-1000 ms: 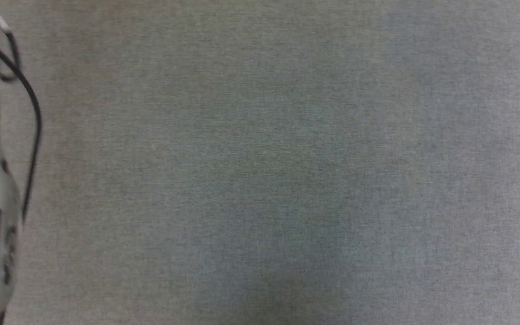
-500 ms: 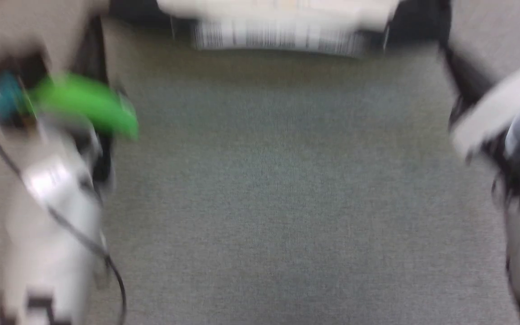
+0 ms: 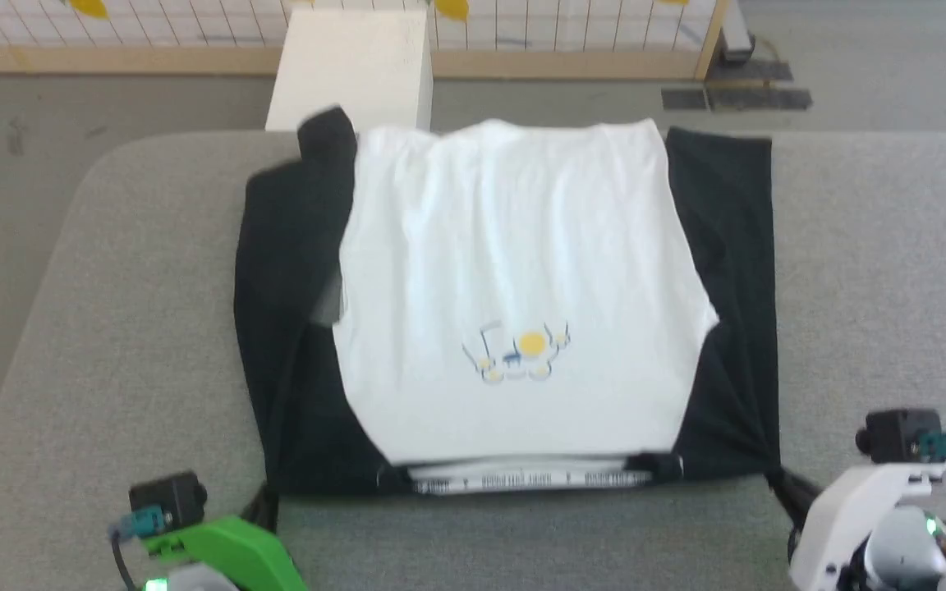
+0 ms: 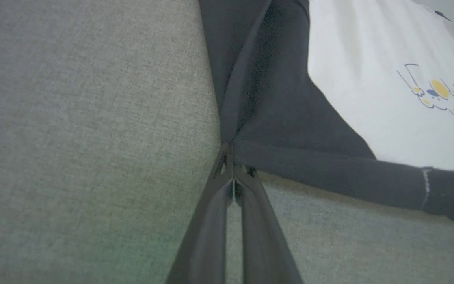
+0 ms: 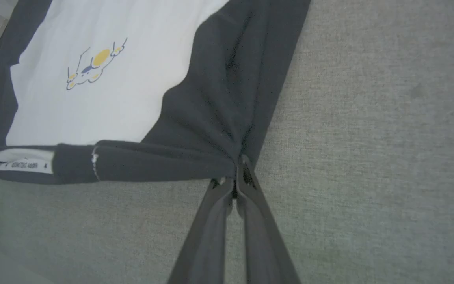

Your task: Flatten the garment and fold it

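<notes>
Pinching fabric, the left gripper [image 4: 231, 156] and right gripper [image 5: 239, 167] are each clamping a black collar-end corner of the garment [image 3: 514, 271]. Both arms are reaching low over the grey table [image 3: 112, 328], the garment lying spread across it.

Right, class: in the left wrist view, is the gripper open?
No, the left gripper is pinched shut on a black corner of the garment.
</notes>
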You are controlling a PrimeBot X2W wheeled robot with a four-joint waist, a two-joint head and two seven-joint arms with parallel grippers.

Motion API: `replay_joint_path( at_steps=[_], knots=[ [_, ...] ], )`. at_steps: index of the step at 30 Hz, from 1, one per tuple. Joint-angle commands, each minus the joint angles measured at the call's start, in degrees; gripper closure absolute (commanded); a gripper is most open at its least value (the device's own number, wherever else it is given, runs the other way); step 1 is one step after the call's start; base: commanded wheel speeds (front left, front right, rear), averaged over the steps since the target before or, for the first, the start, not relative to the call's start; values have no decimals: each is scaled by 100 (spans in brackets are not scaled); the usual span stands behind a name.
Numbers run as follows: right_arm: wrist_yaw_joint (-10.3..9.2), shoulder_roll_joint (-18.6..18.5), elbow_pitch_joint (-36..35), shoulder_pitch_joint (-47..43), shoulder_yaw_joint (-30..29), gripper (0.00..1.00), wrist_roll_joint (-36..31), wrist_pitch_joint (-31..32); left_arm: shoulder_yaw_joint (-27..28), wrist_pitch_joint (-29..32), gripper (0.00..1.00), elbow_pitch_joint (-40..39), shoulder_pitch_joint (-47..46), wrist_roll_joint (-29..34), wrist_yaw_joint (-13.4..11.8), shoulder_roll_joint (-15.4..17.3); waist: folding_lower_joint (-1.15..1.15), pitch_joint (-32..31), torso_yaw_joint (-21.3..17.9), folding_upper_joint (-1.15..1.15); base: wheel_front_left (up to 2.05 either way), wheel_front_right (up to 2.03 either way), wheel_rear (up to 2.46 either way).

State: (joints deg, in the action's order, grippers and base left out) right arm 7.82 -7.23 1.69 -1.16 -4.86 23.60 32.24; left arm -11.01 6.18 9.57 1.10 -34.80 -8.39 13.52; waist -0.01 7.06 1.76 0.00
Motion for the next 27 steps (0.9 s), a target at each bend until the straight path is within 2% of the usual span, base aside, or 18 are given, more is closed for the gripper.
replay_joint_path(
  at_steps=[1,9,16,17,18,19,20,24,27],
  knots=[
    [-33,-61,-81,-180,-226,100,-128,133,142,114,100,-18,233,-63,-198,156,1,-371,24,0,0,0,0],
    [-33,70,-590,-1035,-335,100,-640,1403,29,1100,100,-411,984,-243,-565,309,1,-512,1,0,0,0,0],
    [-33,201,-568,-1061,-202,100,-816,1367,15,1214,100,-322,1010,-418,-570,195,1,-451,-34,0,0,0,0],
    [-33,209,-516,-1039,-171,100,-831,1331,21,1229,82,-282,994,-467,-554,166,1,-451,-40,0,0,0,0],
    [-33,216,-482,-1020,-157,100,-833,1300,40,1210,52,-266,979,-490,-557,147,1,-451,-45,0,0,0,0],
    [-33,224,-458,-989,-138,71,-820,1240,64,1207,0,-256,964,-535,-556,121,1,-448,-51,0,0,0,0],
    [-33,217,-443,-970,-115,0,-825,1198,75,1222,0,-252,955,-560,-557,117,1,-444,-53,0,0,0,0],
    [-33,116,-504,-918,-65,0,-755,1123,192,1282,0,-363,965,-624,-603,213,1,-464,-66,0,0,0,0],
    [-33,-3,-811,-971,-197,0,-567,1233,405,1422,0,-749,1103,-679,-757,420,1,-506,-69,0,0,0,0]
  ],
)
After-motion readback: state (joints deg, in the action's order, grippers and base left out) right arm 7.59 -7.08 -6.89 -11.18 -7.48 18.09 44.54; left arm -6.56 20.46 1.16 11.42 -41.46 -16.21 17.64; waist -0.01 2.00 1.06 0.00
